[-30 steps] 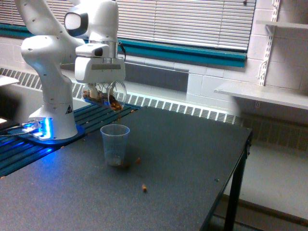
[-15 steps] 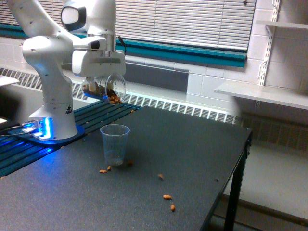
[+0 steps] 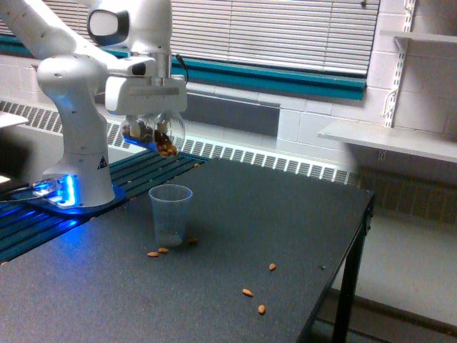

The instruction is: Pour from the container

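My gripper (image 3: 148,127) hangs above the dark table, shut on the container (image 3: 156,134), a clear rounded jar tipped on its side with its mouth toward the exterior view's right. Brown nuts lie inside it, some near the mouth. Below and slightly right stands a taller clear plastic cup (image 3: 171,214), upright and empty. Loose nuts lie scattered on the table (image 3: 285,214): some beside the cup's base (image 3: 163,251), others farther right (image 3: 272,266) and toward the front edge (image 3: 247,292).
The arm's white base (image 3: 78,179) with a blue light stands at the exterior view's left on a slatted platform. The table's right edge drops off near a metal leg (image 3: 348,286). A grey shelf (image 3: 385,139) is on the wall at right.
The container has risen slightly and tipped back a little. Nuts that spilled past the cup have rolled right and toward the front of the table.
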Controlling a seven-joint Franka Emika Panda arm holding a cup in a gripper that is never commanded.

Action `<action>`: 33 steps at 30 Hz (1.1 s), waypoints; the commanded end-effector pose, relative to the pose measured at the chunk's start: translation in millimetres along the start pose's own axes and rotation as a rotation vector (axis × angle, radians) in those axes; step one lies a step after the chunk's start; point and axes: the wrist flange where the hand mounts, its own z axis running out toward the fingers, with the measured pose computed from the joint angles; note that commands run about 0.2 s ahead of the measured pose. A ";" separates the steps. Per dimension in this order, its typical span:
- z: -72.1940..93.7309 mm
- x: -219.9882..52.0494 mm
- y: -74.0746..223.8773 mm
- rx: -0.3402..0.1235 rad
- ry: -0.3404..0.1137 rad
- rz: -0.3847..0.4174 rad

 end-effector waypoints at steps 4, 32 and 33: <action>25.5 -12.8 1.5 -0.057 -0.012 0.080; 69.7 -46.3 -24.6 -0.086 -0.176 0.050; 70.4 -48.7 -26.8 -0.088 -0.176 0.037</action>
